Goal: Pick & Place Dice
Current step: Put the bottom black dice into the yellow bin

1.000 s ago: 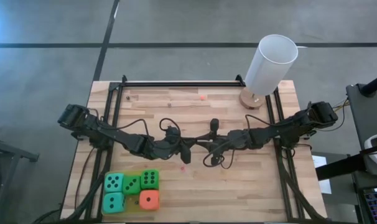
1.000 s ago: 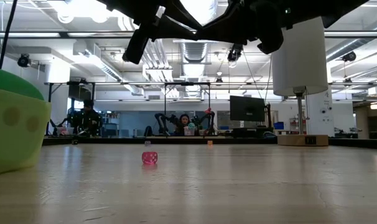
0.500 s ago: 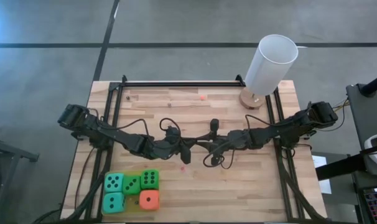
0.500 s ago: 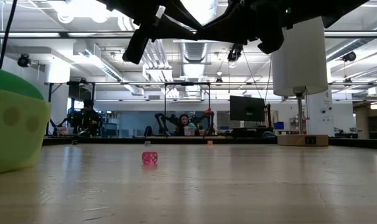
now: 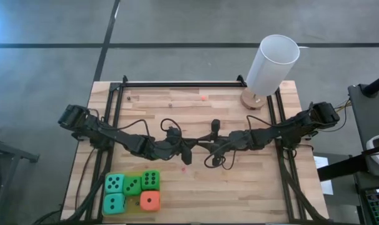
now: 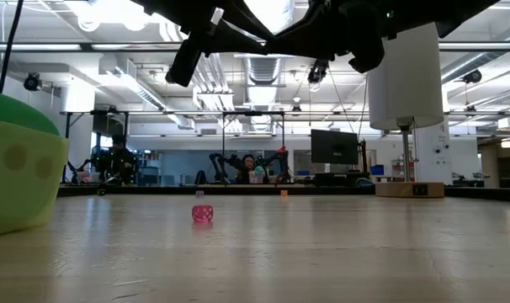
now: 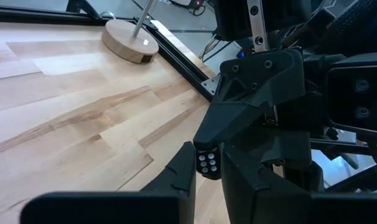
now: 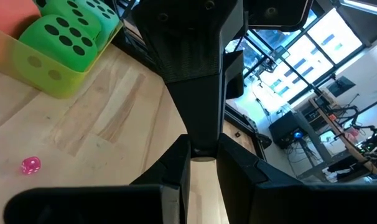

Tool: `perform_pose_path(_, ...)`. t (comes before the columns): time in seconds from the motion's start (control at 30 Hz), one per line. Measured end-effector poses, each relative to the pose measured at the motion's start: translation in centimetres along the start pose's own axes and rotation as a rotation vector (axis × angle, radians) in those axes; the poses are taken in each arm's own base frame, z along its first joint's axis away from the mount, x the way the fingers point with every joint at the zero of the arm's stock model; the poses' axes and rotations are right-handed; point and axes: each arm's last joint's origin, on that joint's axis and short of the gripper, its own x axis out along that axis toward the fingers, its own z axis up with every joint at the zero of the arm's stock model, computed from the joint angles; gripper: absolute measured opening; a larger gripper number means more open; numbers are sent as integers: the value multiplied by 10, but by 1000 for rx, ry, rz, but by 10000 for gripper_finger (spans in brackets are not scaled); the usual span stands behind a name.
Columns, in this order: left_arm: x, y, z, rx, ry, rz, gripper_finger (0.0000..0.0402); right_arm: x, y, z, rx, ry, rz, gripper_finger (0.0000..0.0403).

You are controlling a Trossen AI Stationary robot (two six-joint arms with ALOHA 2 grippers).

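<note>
Dice, five soft teal, green and orange-red cubes (image 5: 132, 191), sit bunched together; left gripper (image 5: 191, 150) and right gripper (image 5: 209, 147) hover mid-table, fingers narrow, holding a small black die, probably parked.

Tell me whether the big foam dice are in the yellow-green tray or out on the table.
In the tray. The high view shows all five dice clustered inside the yellow-green tray at the table's near-left corner.

No legible text — no labels — anywhere.
</note>
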Motion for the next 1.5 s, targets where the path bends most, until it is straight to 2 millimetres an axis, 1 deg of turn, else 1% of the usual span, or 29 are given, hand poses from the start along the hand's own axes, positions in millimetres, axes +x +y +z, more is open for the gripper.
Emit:
perform_pose_path(0.2, 0, 0, 0, 0, 2, -2, 52, 0, 0, 0, 0, 0, 0, 58)
perform_pose_path(0.57, 0, 1, -1, 10, 9, 4, 52, 0, 0, 2, 11, -17, 3, 127)
perform_pose_path(0.77, 0, 1, -1, 10, 9, 5, 53, -1, 1, 2, 7, -12, 3, 150)
perform_pose_path(0.93, 0, 2, -2, 17, 20, 16, 53, -5, 3, 7, 1, -26, 11, 162)
perform_pose_path(1.13, -5, 2, 0, 25, 72, -8, 53, -16, 1, 13, -4, -24, 29, 170)
perform_pose_path(1.33, -11, 3, 2, 47, 153, -33, 53, -32, -7, 22, 75, -35, 42, 173)
perform_pose_path(1.5, -13, 3, 1, 57, 205, -53, 53, -42, -12, 24, 109, -19, 56, 167)
